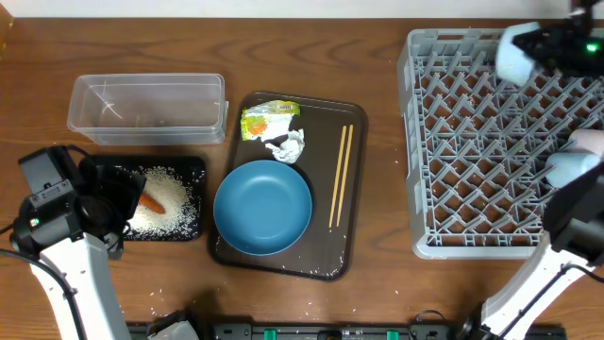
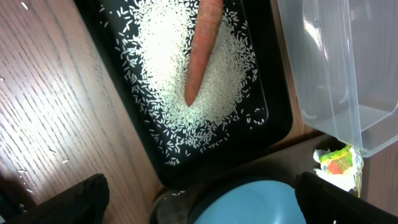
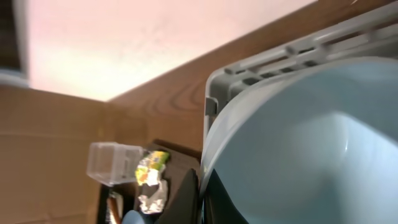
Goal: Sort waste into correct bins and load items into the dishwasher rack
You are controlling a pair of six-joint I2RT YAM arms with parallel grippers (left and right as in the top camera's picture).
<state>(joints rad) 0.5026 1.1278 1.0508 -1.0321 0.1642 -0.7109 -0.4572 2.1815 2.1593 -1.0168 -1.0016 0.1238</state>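
My right gripper [image 1: 534, 47] is shut on the rim of the small light-blue bowl [image 1: 514, 54], holding it over the far corner of the grey dishwasher rack [image 1: 472, 142]. In the right wrist view the fingers [image 3: 186, 193] pinch the bowl [image 3: 298, 143] at its edge. My left gripper [image 1: 121, 203] stands open and empty over the black tray [image 1: 193, 168], which holds the rice [image 2: 180, 87] and the carrot [image 2: 202, 50]. The blue plate [image 1: 262, 206], wrapper [image 1: 269, 121], tissue [image 1: 288, 144] and chopsticks [image 1: 340, 175] lie on the brown tray [image 1: 354, 236].
The clear tub [image 1: 146, 104] stands behind the black tray. A pale rounded thing [image 1: 576, 162], perhaps the white cup, sits at the rack's right side, partly hidden by my right arm. Loose rice grains lie on the table in front of the black tray.
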